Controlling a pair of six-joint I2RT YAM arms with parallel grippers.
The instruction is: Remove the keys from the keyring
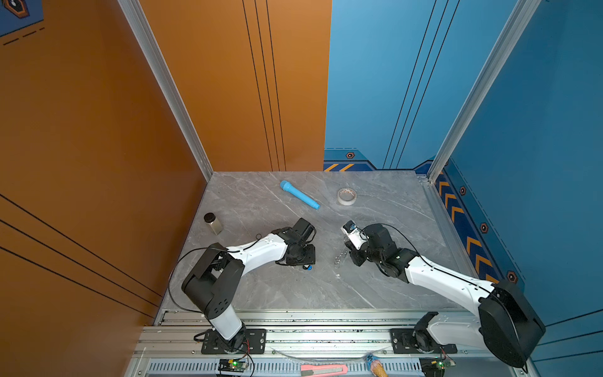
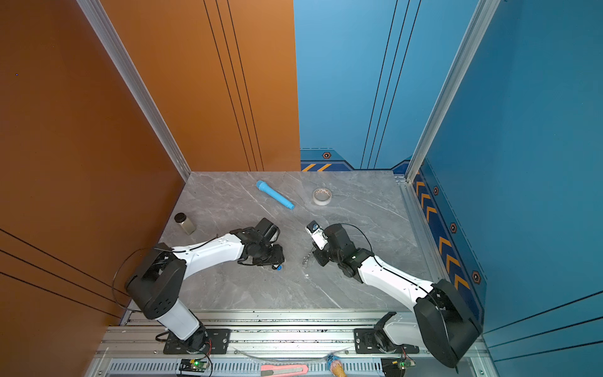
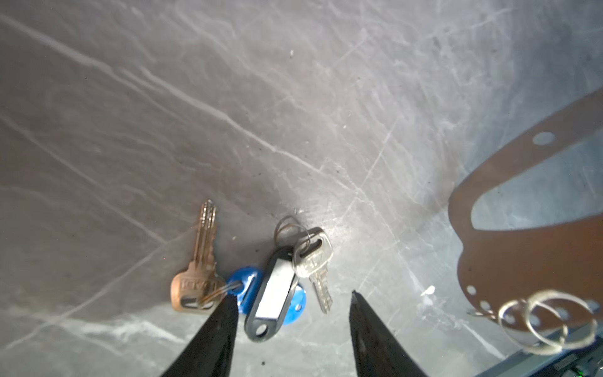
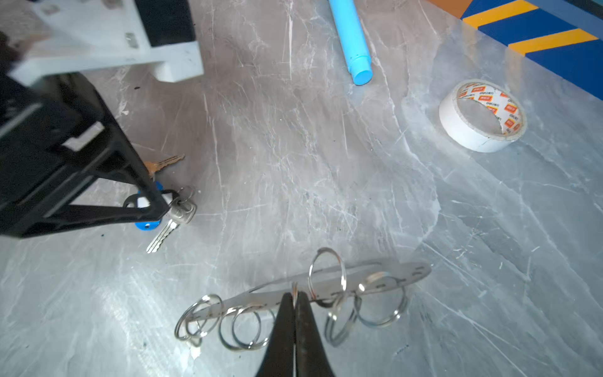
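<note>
The keys (image 3: 277,280) lie in a small bunch on the grey tabletop: a brass key (image 3: 199,261), a silver key (image 3: 313,261), a dark fob with a white label (image 3: 274,290) and a blue tag (image 3: 244,287). My left gripper (image 3: 291,294) stands open just over them, one fingertip (image 3: 225,313) across the brass key's ring. In both top views the bunch (image 1: 308,267) (image 2: 278,267) peeks out under that gripper. The keyring (image 4: 375,271), a flat metal plate with several wire rings, sits apart from the keys, with my right gripper (image 4: 295,293) shut on its ringed edge.
A long blue tube (image 1: 299,195) and a whitish tape roll (image 1: 346,196) lie toward the back of the table. A small dark-capped jar (image 1: 212,223) stands at the left edge. A pink utility knife (image 1: 323,369) rests on the front rail.
</note>
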